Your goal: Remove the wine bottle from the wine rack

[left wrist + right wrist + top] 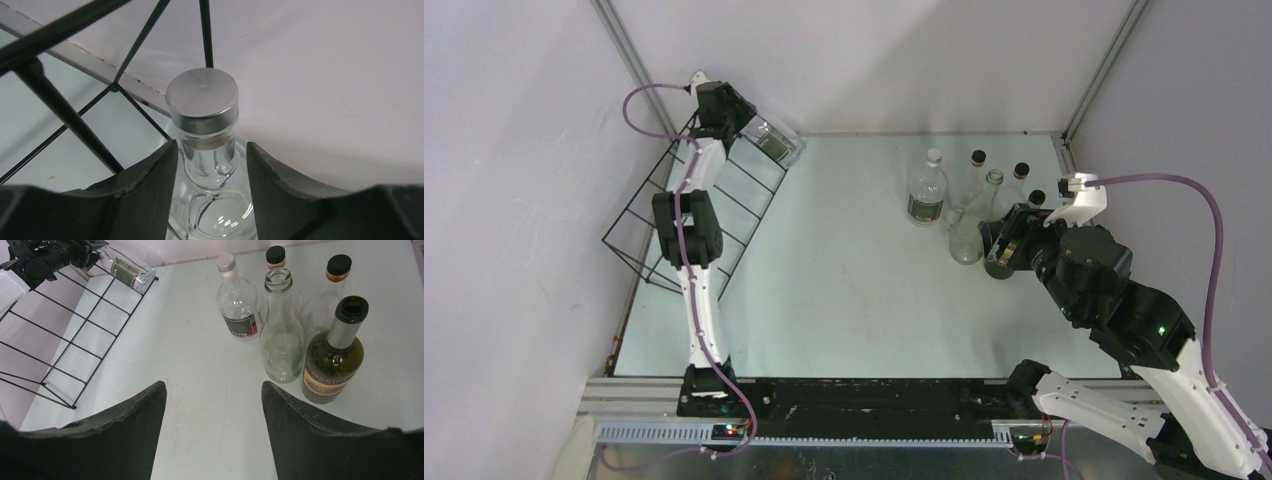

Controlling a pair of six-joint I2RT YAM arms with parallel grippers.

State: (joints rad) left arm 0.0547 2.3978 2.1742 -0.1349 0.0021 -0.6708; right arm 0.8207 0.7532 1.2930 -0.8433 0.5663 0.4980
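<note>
Left wrist view: the left gripper (211, 150) has its fingers (145, 190) at 7 and 5 o'clock, either side of the clear neck of the wine bottle (202, 97). The silver cap is beyond them at 12 o'clock, and wires of the wine rack (65, 114) cross from 9 to 11 o'clock in front of the wall.
Left fingers: just beside the neck, with a thin gap on its right side. I cannot tell whether they are clenched on the glass lower down.
Right fingers: the right gripper (214, 385) is released with nothing between its fingers. It hangs over the tabletop (844, 270) near the standing bottles (332, 360) at 2 o'clock.
Bottle's place: in the top view it lies tilted in the rack's upper far corner, at 11 o'clock on the tabletop. Its base pokes out toward 4 o'clock.
Step in hand: taking hold at the neck; the bottle is not yet out of the rack.
Next move: probably a firm clamp under the cap's lip, then a draw along the bottle's own axis so the body clears the wires. Smooth glass may slip, and the light frame could drag along.
</note>
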